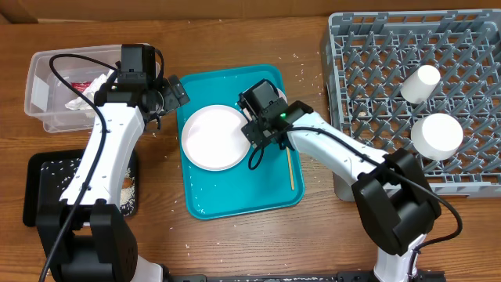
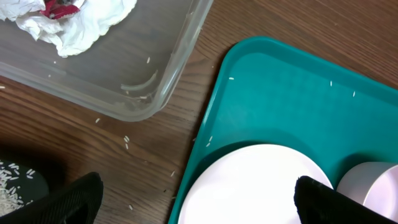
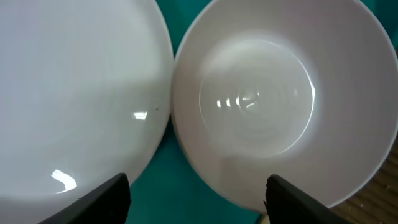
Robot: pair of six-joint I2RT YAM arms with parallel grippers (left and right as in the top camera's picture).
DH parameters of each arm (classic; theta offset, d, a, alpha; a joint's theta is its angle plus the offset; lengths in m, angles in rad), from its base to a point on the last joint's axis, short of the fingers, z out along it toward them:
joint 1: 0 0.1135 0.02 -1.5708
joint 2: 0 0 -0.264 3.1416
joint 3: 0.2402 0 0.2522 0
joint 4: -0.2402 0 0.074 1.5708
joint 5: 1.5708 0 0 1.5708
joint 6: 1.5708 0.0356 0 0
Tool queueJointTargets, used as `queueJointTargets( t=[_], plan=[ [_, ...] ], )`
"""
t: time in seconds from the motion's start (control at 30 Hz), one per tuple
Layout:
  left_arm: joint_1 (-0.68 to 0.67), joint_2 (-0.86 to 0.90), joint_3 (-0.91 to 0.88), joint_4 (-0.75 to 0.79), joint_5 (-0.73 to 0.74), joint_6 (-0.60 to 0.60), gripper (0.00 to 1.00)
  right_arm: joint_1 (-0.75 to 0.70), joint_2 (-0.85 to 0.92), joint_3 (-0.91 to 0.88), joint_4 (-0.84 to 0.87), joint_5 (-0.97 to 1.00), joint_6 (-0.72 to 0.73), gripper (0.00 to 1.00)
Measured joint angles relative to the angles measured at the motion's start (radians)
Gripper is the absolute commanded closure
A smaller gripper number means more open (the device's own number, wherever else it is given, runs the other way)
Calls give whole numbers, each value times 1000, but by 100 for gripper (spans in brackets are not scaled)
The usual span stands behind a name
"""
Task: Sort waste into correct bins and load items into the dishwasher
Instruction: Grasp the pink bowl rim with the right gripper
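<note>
Left arm reaches up the left side, left gripper (image 2: 199, 205) hanging beside the teal tray's (image 2: 280, 93) far-left corner, jaws spread wide, holding nothing. Right arm comes in from bottom right, elbow beside the rack (image 1: 368, 70), wrist bent down over the tray. Right gripper (image 3: 198, 199) sits low over the bowl (image 3: 267, 106), jaws apart; the bowl's near rim lies between the fingers, no contact visible. The bowl sits right of the plate (image 3: 74, 93), rims almost touching with only a thin teal gap. Both are on the teal tray. The stick (image 1: 291, 167) lies along the tray's right side, clear of the dishes. Tight spots: the tub (image 2: 155, 62) corner is just beside the tray's left edge, and the rack sits near its right edge. Open wood in front of the tray. The tub holds the napkin (image 2: 81, 25) with the red wrapper (image 2: 59, 7) on it. The black tray (image 1: 39, 196) holds rice (image 1: 125, 188); stray grains are on the table (image 2: 143, 155) and the teal tray. The rack has the cup (image 1: 420, 84) and a second bowl (image 1: 437, 135), upside down, both on the right side.
</note>
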Motion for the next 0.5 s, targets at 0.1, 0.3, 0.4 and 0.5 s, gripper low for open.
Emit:
queueJointTargets(
  t=[0.1, 0.3, 0.4, 0.5],
  plan=[
    [0, 0, 0, 0, 0, 0, 0, 1, 13, 0, -2, 1, -21, 50],
    [0, 0, 0, 0, 0, 0, 0, 1, 36, 0, -12, 3, -30, 70],
    [0, 0, 0, 0, 0, 0, 0, 1, 36, 0, -12, 3, -27, 81],
    [0, 0, 0, 0, 0, 0, 0, 2, 36, 3, -27, 4, -31, 96]
  ],
)
